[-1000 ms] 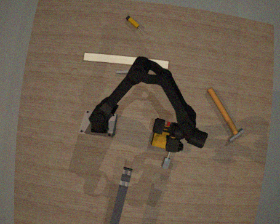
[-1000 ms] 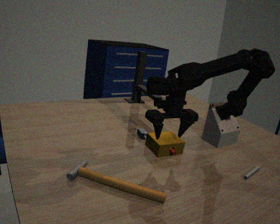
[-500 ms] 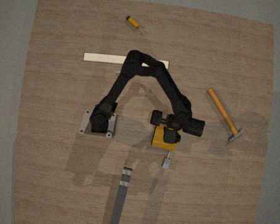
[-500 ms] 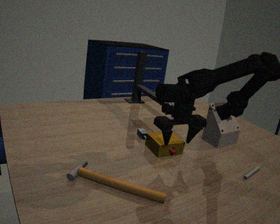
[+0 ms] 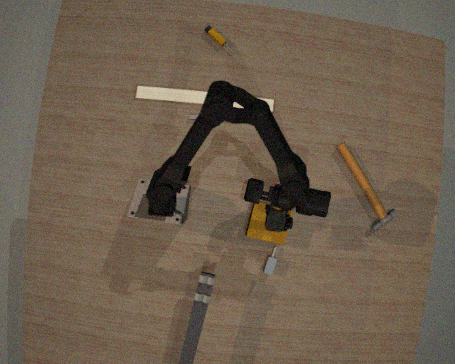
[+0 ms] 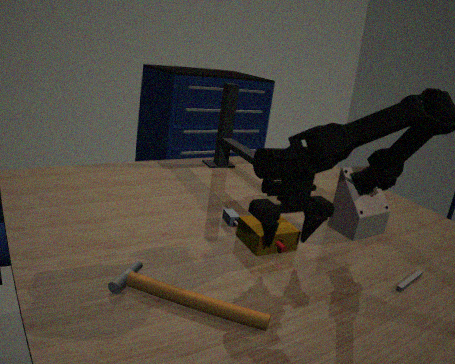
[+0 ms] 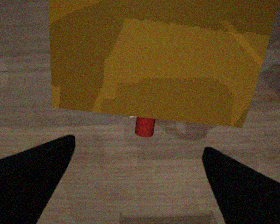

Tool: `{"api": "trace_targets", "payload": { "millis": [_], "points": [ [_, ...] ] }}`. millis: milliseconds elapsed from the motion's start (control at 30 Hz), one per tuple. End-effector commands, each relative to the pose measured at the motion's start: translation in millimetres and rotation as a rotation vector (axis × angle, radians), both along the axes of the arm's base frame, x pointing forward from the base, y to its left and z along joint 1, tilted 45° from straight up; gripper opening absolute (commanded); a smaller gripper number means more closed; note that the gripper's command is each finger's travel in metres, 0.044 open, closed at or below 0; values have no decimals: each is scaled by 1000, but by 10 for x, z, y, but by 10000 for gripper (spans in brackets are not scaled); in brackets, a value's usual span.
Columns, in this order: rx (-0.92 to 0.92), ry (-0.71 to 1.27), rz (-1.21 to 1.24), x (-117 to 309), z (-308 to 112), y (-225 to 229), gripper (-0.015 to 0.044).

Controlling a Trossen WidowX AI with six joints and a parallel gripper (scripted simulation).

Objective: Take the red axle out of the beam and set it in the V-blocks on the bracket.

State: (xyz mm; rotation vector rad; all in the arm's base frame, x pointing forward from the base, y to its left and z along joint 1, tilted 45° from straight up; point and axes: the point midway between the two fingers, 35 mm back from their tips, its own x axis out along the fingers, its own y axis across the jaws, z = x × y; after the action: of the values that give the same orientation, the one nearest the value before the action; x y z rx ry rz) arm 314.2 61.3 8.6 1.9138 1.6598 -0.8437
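One black arm spans the tabletop [image 5: 100,165] [image 6: 110,210], its hand [image 5: 255,191] [image 6: 287,241] [image 7: 140,147] spread wide with nothing between the fingers; the top view shows the bracket [image 5: 193,327] whole near its V-blocks, and the exterior view also leaves it clear of the arm. Next in size, the wooden-handled hammer [image 5: 363,182] [image 6: 195,300] shows in the top and exterior views but not the wrist one, while the yellow beam [image 5: 266,232] [image 6: 275,235] [image 7: 177,65] appears in all three. Smallest, the red axle [image 6: 281,246] [image 7: 145,127] protrudes from the beam in the exterior and wrist views, yet is hidden from above.
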Motion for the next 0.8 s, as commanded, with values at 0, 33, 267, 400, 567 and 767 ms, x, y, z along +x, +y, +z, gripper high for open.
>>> {"api": "trace_targets", "payload": {
  "millis": [0, 33, 267, 400, 567, 767],
  "points": [
    [7, 11, -3, -11, -70, 53, 440],
    [8, 11, -3, -11, -81, 65, 440],
    [9, 11, -3, -12, -149, 141, 440],
    [9, 11, -3, -12, -149, 141, 440],
    [4, 7, 0, -11, -139, 134, 414],
    [4, 7, 0, -11, -139, 134, 256]
  ]
}}
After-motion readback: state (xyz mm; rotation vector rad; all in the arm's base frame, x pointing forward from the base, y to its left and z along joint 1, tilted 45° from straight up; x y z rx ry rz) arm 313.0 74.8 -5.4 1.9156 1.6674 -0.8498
